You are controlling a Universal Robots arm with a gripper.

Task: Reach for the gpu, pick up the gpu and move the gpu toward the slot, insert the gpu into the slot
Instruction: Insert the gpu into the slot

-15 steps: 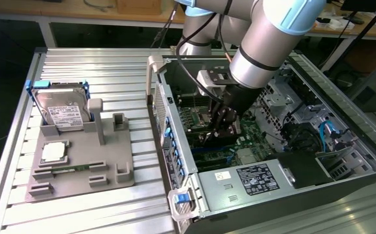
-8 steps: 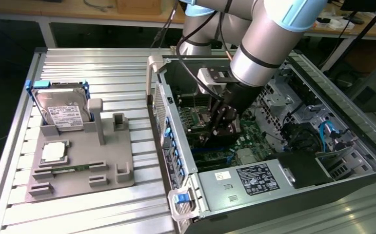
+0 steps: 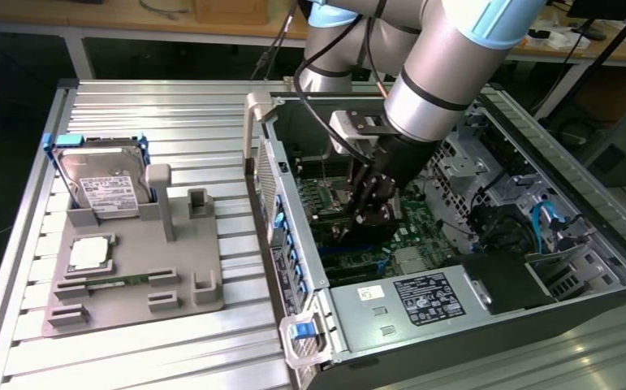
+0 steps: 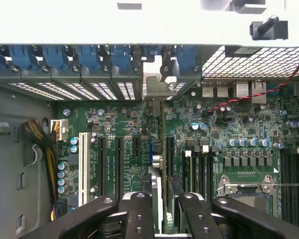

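Currently the gripper (image 3: 374, 210) clamps the gpu (image 4: 158, 199) edge-on above the motherboard (image 4: 114, 124); it looks light, stiff and fragile, best held by its bare board edges.

there is one robot arm (image 3: 442, 73) with one gripper (image 4: 162, 199), and one gpu (image 4: 158, 184). i count one open computer case (image 3: 291, 244), with one motherboard (image 4: 124, 124) and one labelled power supply (image 3: 399, 305) in it. the one grey holder (image 3: 128, 305) has one hard drive (image 3: 105, 183), one processor chip (image 3: 91, 253) and one memory stick (image 3: 118, 282). the motherboard has one long white slot (image 4: 83, 167).
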